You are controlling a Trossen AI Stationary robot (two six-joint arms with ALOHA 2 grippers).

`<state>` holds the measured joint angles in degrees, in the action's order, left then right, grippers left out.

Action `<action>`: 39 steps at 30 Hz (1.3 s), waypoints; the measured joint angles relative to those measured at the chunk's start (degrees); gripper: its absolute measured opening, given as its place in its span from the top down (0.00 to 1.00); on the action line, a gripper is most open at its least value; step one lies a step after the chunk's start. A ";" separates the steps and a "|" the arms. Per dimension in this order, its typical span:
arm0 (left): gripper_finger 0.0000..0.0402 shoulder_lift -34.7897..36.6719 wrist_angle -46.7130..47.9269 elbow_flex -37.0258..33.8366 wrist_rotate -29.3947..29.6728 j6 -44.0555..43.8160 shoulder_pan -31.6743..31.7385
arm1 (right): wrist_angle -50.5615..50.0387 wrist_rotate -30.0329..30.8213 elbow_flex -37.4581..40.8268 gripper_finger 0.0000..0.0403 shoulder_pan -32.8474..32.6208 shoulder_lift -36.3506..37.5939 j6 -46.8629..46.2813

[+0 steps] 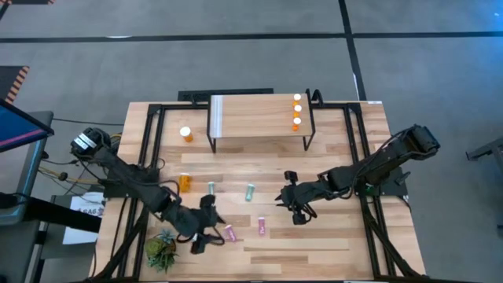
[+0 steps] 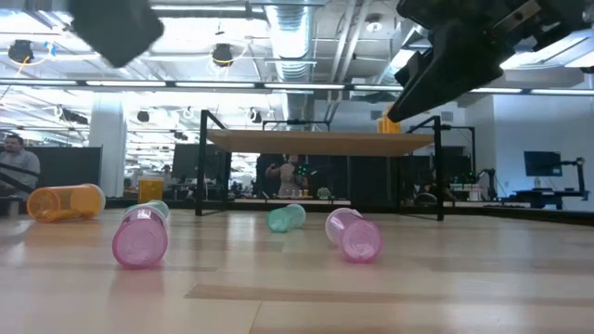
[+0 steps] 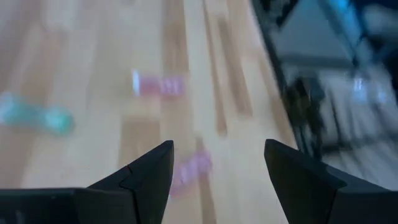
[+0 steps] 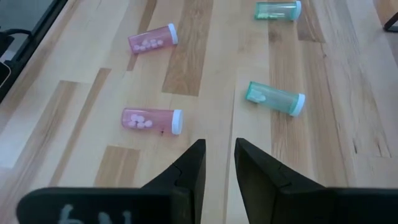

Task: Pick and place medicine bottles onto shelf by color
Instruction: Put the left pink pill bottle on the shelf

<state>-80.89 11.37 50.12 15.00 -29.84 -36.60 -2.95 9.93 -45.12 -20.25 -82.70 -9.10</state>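
Note:
The light-wood shelf [image 1: 259, 118] stands at the table's far side, with three orange bottles [image 1: 297, 111] upright at its right end. On the table, one orange bottle [image 1: 186, 134] stands and another [image 1: 185, 183] lies. Two teal bottles [image 1: 211, 189] [image 1: 250, 191] and two pink bottles [image 1: 230, 233] [image 1: 261, 226] also lie there. My left gripper [image 1: 208, 236] is open above the near-left pink bottle [image 3: 189, 171], touching nothing. My right gripper [image 4: 219, 162] hovers right of the bottles, empty, with a narrow gap between its fingers.
A small green spiky plant [image 1: 161, 250] sits at the near-left corner, close to my left arm. The shelf's pale panel [image 1: 218, 118] is at its left end. Bare tabletop lies between the bottles and the near edge.

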 joint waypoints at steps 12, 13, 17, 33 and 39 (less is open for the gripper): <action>0.41 0.31 29.80 10.30 -2.31 -13.12 -4.66 | 0.13 0.04 0.00 0.74 0.13 -0.02 0.04; 0.41 0.27 29.82 9.90 -2.58 -14.00 -5.21 | 0.14 0.04 0.01 0.74 0.13 -0.03 0.04; 0.41 0.22 30.51 8.61 -1.56 -16.97 -8.50 | 0.14 0.04 0.00 0.73 0.13 -0.04 0.04; 0.41 0.19 21.36 -1.53 1.82 -25.43 -14.26 | 0.36 0.04 0.00 0.73 0.13 -0.04 0.01; 0.41 0.17 19.43 -3.66 1.97 -25.36 -14.25 | 0.36 0.04 0.00 0.73 0.13 -0.04 0.04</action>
<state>-80.73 30.79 46.46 16.98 -55.20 -50.85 -2.59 9.98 -45.12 -20.12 -82.74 -9.06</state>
